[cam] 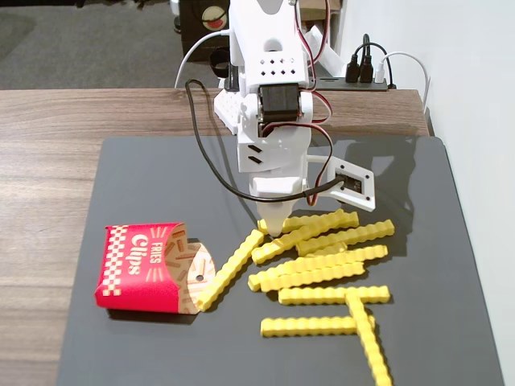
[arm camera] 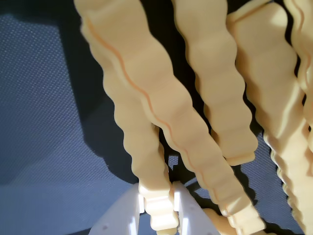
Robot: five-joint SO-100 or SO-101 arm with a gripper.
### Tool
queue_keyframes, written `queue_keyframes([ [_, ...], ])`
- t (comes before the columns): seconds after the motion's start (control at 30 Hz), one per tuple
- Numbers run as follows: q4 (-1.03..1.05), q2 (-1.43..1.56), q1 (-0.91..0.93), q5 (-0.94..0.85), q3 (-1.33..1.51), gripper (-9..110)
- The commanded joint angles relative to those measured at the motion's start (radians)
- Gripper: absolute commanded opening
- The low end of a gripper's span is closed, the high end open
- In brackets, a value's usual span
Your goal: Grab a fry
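Note:
Several bright yellow crinkle-cut fries (cam: pixel 322 269) lie loose on a black mat (cam: pixel 137 177). My white gripper (cam: pixel 276 227) points straight down, and its tips are at the upper left end of the pile. In the wrist view the gripper (arm camera: pixel 159 208) is shut on one fry (arm camera: pixel 146 156). The fry's end sits between the two white fingertips (arm camera: pixel 124 218) and touches both. This fry runs away from the jaws, partly under another fry (arm camera: pixel 161 98) that crosses over it. It still rests low, at mat level.
The red "Fries Clips" carton (cam: pixel 141 265) lies on its side at the mat's left, with one fry (cam: pixel 229 271) at its mouth. Two crossed fries (cam: pixel 366 322) lie near the front. The arm's black cable (cam: pixel 205 153) hangs at the left. The wooden table (cam: pixel 48 161) shows at the mat's left and back.

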Motion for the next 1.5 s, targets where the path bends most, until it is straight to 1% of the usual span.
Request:
queue_keyframes([
  [0.0, 0.017, 0.046, 0.009, -0.006, -0.009, 1],
  [0.27, 0.104, 0.118, 0.012, -0.015, -0.009, 1],
  [0.47, 0.166, 0.206, 0.009, 0.048, -0.011, 1],
  [0.63, 0.207, 0.275, -0.006, 0.196, -0.012, 1],
  [0.7, 0.21, 0.296, -0.031, 0.299, -0.014, 1],
  [0.87, 0.202, 0.336, -0.12, 0.646, -0.029, 1],
  [1.07, 0.267, 0.422, -0.178, 0.948, -0.084, 1],
  [1.13, 0.328, 0.44, -0.179, 1.034, -0.129, 1],
  [1.27, 0.43, 0.462, -0.14, 1.121, -0.206, 1],
  [1.47, 0.437, 0.477, -0.044, 1.201, -0.23, 1],
])
